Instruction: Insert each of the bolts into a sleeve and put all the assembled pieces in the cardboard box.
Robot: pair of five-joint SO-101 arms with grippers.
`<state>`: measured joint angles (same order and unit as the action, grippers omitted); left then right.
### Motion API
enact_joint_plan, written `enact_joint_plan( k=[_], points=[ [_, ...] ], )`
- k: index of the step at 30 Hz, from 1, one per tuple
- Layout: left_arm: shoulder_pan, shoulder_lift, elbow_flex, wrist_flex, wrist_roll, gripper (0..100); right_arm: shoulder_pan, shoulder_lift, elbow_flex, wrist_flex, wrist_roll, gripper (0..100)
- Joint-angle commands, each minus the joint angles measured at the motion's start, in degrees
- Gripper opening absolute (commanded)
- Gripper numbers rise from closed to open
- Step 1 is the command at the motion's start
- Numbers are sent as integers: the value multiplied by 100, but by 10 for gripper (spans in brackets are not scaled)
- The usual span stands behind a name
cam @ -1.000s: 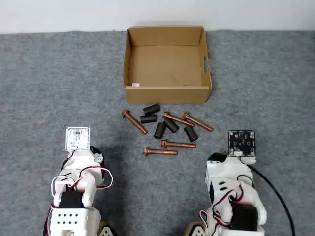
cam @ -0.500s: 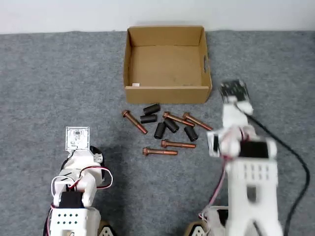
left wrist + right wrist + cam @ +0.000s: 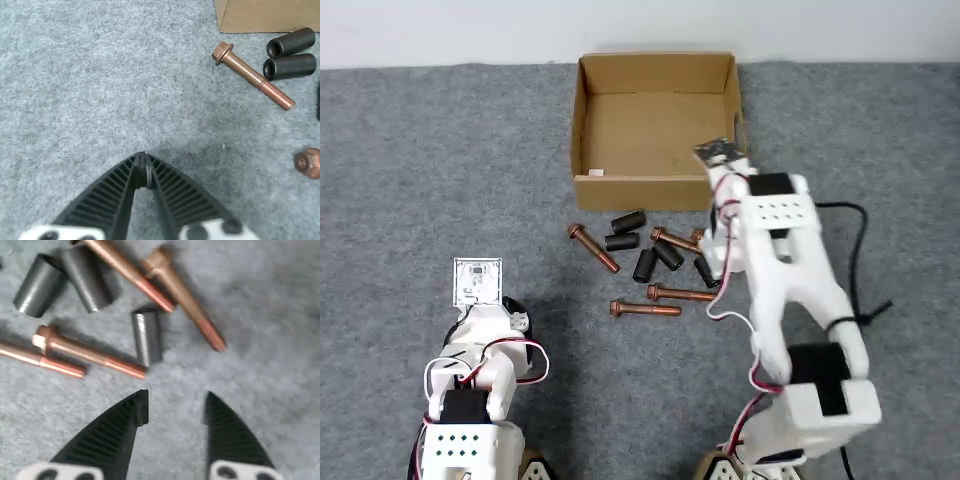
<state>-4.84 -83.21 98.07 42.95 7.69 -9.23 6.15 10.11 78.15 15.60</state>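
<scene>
Grey felt-like matting covers the worktop, and an open brown cardboard box (image 3: 660, 192) sits at the middle of its far edge, holding no pieces yet. Between the box and the worktop's centre, five copper-coloured flanged bolts (image 3: 682, 293) and five short black cylindrical sleeves (image 3: 628, 221) lie loose and mixed, none assembled. The right gripper (image 3: 176, 405) hangs over the pile's right side, jaws about half open and still opening, with one black sleeve (image 3: 146, 336) just ahead of them; it is likely lining up a first pick. The left gripper (image 3: 142, 162) sits toward the near-left corner, jaws pressed together on nothing, probably parked until needed.
</scene>
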Motion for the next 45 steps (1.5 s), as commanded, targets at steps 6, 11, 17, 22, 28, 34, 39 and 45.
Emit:
enact_joint_plan(
  k=[6,11,17,22,28,34,39,45],
  points=[
    [-18,-35,-119,-132,-44,7,-549,418,-422,-207,53,213],
    [-18,-35,-119,-132,-44,7,-523,787,-422,-664,237,212],
    [-18,-35,-119,-132,-44,7,-514,1191,-431,-1033,747,212],
    [-18,-35,-119,-132,-44,7,-514,1446,-431,-1314,949,204],
    [-18,-35,-119,-132,-44,7,-558,1710,-431,-1323,932,41],
    [-18,-35,-119,-132,-44,7,-549,1692,-431,-1156,949,10],
    [-18,-35,-119,-132,-44,7,-523,1516,-554,-620,914,10],
    [-18,-35,-119,-132,-44,7,-497,804,-888,629,782,10]
  ],
)
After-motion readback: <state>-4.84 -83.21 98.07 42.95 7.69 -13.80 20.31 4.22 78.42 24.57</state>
